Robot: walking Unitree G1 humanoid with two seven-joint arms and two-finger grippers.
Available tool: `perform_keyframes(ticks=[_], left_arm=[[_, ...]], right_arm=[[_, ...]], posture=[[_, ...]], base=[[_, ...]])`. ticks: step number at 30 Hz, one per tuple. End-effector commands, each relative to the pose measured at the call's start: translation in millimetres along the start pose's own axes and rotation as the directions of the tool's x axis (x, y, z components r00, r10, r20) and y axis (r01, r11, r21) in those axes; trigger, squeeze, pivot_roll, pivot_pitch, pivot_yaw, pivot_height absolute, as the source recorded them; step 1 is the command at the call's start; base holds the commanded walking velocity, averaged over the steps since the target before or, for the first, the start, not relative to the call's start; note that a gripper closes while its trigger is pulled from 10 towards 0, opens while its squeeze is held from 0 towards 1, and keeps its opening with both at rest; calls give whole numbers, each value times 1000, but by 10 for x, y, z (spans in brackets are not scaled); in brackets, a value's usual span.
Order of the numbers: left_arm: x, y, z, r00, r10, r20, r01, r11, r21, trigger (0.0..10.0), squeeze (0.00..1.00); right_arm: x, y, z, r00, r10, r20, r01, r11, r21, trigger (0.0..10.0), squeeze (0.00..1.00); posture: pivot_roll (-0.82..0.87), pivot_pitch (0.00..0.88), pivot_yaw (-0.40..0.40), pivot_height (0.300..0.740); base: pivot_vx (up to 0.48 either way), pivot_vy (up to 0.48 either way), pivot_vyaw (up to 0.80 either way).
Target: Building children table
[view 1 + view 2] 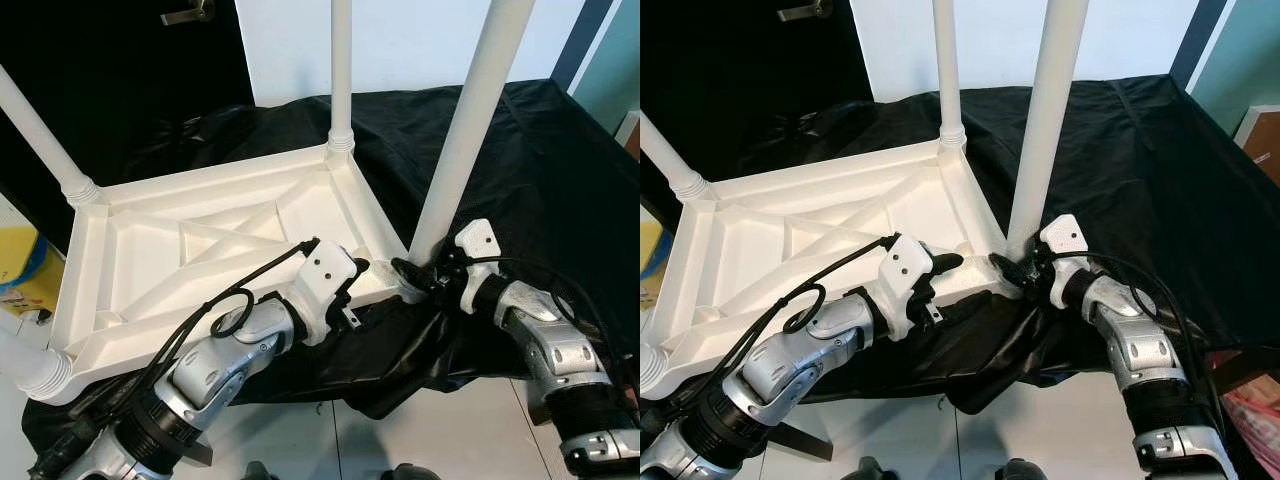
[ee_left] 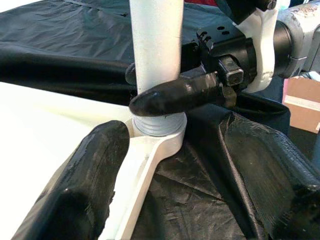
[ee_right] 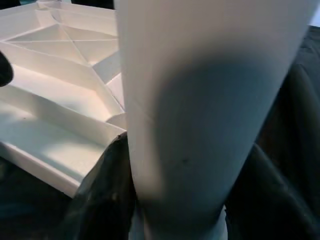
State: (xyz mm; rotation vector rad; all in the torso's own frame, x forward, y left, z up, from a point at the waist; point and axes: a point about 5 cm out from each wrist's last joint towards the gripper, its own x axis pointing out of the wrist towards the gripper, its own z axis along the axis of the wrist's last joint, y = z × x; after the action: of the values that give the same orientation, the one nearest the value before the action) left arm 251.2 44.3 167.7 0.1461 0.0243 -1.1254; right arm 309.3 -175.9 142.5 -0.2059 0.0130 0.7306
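Tabletop [image 1: 215,235] lay upside down on black cloth [image 1: 540,150], legs up | right gripper [image 1: 1025,268] clamped near-right leg [image 1: 470,130] at its base, likely seating it | left gripper [image 1: 352,290] jaws wide astride near rim, probably bracing.

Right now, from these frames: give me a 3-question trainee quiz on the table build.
1. True or false: the white tabletop lies upside down on the black cloth.
2. Which gripper grips the near-right leg at its base?
A. left gripper
B. right gripper
3. Fill in: the left gripper's jaws straddle the tabletop's near ____.

Key: 1 true; 2 B; 3 rim.
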Motion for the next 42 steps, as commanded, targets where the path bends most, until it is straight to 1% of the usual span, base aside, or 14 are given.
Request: perform_keyframes(ticks=[1, 5, 6, 15, 17, 26, 28, 29, 35, 36, 37, 38, 39, 42], left_arm=[[-28, -65, -14, 986, -168, -16, 168, 986, 15, 10000, 0], [-32, -68, -18, 986, -167, -18, 168, 986, 14, 10000, 0], [-34, -68, -19, 986, -167, -18, 167, 986, 14, 10000, 0], [-45, -66, -20, 986, -168, -19, 168, 986, 13, 10000, 0], [-46, -68, -25, 985, -169, -21, 169, 985, 14, 10000, 0], [-43, -76, -42, 984, -175, -33, 176, 984, 19, 10000, 0], [-42, -74, -47, 983, -178, -35, 179, 984, 20, 10000, 0], [-42, -74, -47, 983, -178, -35, 179, 984, 20, 10000, 0], [-26, -74, -45, 982, -183, -34, 184, 983, 22, 10000, 0], [-26, -74, -45, 982, -183, -34, 184, 983, 22, 10000, 0], [-23, -73, -42, 982, -183, -34, 184, 983, 24, 10000, 0], [-20, -71, -39, 983, -183, -32, 184, 983, 24, 10000, 0], [-20, -71, -39, 983, -183, -32, 184, 983, 24, 10000, 0], [-11, -68, -32, 983, -181, -29, 182, 983, 25, 10000, 0]], right_arm=[[7, 19, -70, 999, 27, -26, -27, 1000, 3, 0, 0], [4, 6, -88, 999, 20, -29, -20, 1000, 9, 0, 0], [4, 2, -93, 1000, 11, -29, -10, 1000, 12, 10000, 0], [27, 9, -101, 995, -95, -10, 96, 995, 15, 10000, 0], [45, 52, -133, 986, -166, -16, 167, 985, 33, 10000, 0], [64, 110, -142, 956, -294, -18, 294, 954, 58, 10000, 0], [72, 125, -115, 917, -399, -16, 398, 912, 102, 10000, 0], [72, 125, -115, 917, -399, -16, 398, 912, 102, 10000, 0], [112, 259, -68, 832, -555, -20, 549, 816, 180, 10000, 0], [112, 259, -68, 832, -555, -20, 549, 816, 180, 10000, 0], [121, 291, -56, 812, -584, -18, 577, 796, 186, 10000, 0], [133, 332, -58, 767, -641, -37, 634, 747, 202, 10000, 0], [133, 332, -58, 767, -641, -37, 634, 747, 202, 10000, 0], [151, 391, -70, 708, -701, -80, 700, 684, 206, 10000, 0]], posture=[[-112, 64, 40, 740], [-112, 65, 40, 740], [-113, 66, 40, 740], [-116, 69, 43, 740], [-117, 71, 45, 740], [-123, 73, 50, 740], [-128, 75, 54, 740], [-128, 75, 54, 740], [-131, 71, 53, 740], [-131, 71, 53, 740], [-131, 70, 52, 740], [-131, 68, 51, 740], [-131, 68, 51, 740], [-129, 65, 46, 740]], base=[[0, 0, 0], [0, 0, 0], [0, 0, 0], [0, 0, 0], [0, 0, 0], [0, 0, 0], [0, 0, 0], [0, 0, 0], [0, 0, 0], [0, 0, 0], [0, 0, 0], [0, 0, 0], [0, 0, 0], [0, 0, 0]])
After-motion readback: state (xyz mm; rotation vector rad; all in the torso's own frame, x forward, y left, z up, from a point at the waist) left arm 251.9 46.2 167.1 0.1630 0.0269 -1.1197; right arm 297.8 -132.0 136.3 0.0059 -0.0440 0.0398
